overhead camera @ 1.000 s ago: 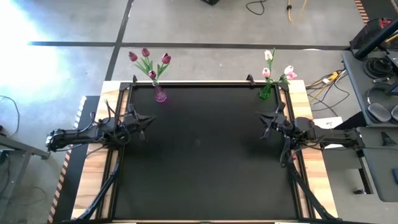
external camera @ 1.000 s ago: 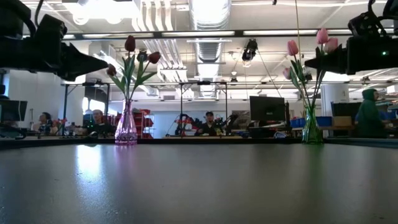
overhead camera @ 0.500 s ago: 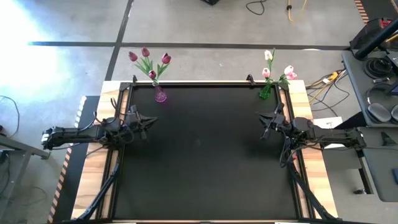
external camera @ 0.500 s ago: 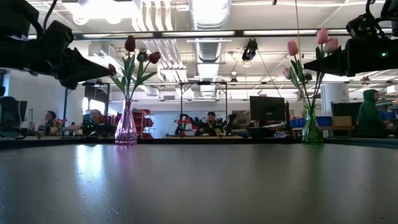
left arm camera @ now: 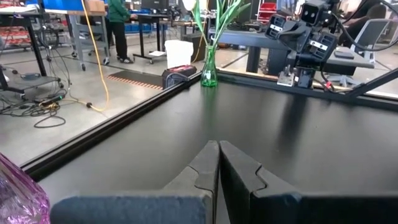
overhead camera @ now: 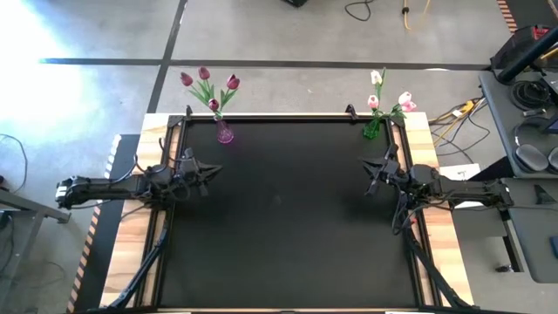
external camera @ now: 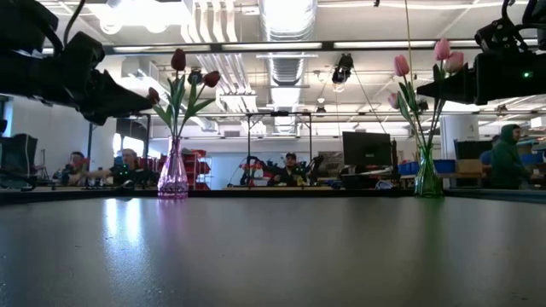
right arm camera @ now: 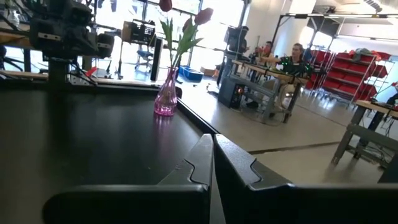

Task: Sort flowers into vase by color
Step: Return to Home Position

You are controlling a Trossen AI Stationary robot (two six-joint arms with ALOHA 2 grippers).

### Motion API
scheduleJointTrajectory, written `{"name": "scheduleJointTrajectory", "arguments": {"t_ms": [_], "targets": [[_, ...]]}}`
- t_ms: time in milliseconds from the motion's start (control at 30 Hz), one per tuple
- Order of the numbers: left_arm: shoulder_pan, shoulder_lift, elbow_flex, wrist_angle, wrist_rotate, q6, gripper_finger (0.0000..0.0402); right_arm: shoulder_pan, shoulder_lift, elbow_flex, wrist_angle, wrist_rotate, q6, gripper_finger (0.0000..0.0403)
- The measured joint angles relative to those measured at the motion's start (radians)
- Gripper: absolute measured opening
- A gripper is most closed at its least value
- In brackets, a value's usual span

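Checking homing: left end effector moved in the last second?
Yes, slightly: in the high view the left end effector has shifted inward, toward the middle of the table.

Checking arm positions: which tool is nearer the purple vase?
Left. The left tool sits near the purple vase; the right tool is across the table by the green vase.

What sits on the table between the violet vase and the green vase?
Nothing: in the high view the black table top between the violet vase and the green vase is bare.
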Motion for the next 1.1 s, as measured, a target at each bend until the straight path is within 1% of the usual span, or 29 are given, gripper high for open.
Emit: {"name": "scheduleJointTrajectory", "arguments": {"t_ms": [1100], "targets": [[0.000,0.041,0.002,0.002,0.001,0.000,0.0000,0.000,0.000,0.000,0.000,0.000,-0.001,0.0009]]}}
